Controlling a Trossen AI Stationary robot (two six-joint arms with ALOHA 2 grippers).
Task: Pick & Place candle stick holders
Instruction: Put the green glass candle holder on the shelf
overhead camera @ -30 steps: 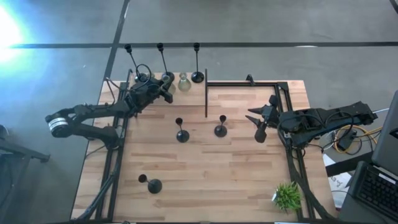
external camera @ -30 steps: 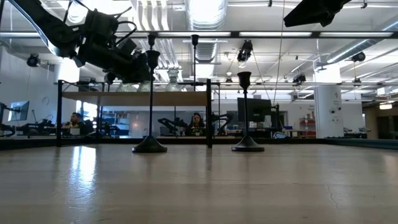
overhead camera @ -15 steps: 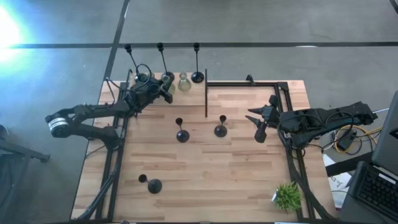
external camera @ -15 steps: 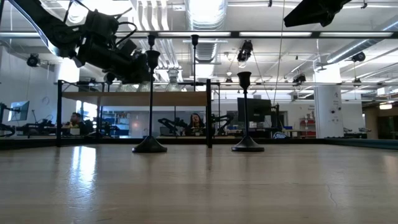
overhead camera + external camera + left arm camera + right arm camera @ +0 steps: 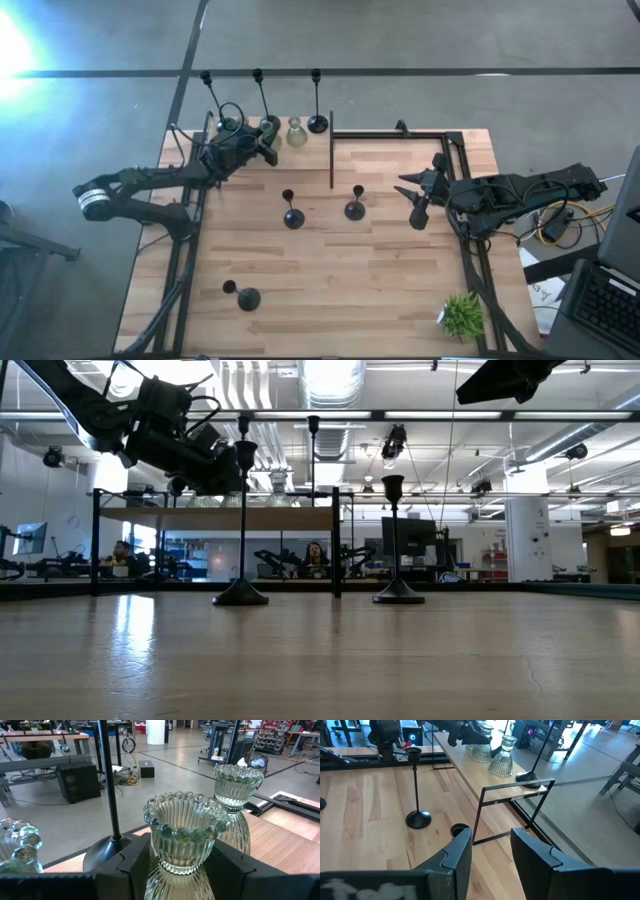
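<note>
A pale-green ribbed glass holder [image 5: 182,837] stands between the fingers of my left gripper [image 5: 180,870], which is open around it at the table's far left [image 5: 262,140]. Two more glass holders stand beside it [image 5: 237,795] [image 5: 15,845]. Tall black holders [image 5: 318,122] stand along the far edge; one's round base [image 5: 102,856] is just behind the glass between my fingers. Two black holders [image 5: 293,217] [image 5: 355,209] stand mid-table and one [image 5: 248,298] at the near left. My right gripper [image 5: 490,855] is open and empty at the table's right [image 5: 418,205]. My left gripper's two fingers stand open around the glass holder's narrow neck, one on each side. The fingers come level from the table's left-near side. The holder stands upright; its foot is hidden below the fingers.
A black wire frame [image 5: 515,807] and an upright black post [image 5: 331,150] stand at the far middle and right. A small green potted plant [image 5: 461,315] sits at the near right corner. Bare wood lies between the mid-table holders and the near edge.
</note>
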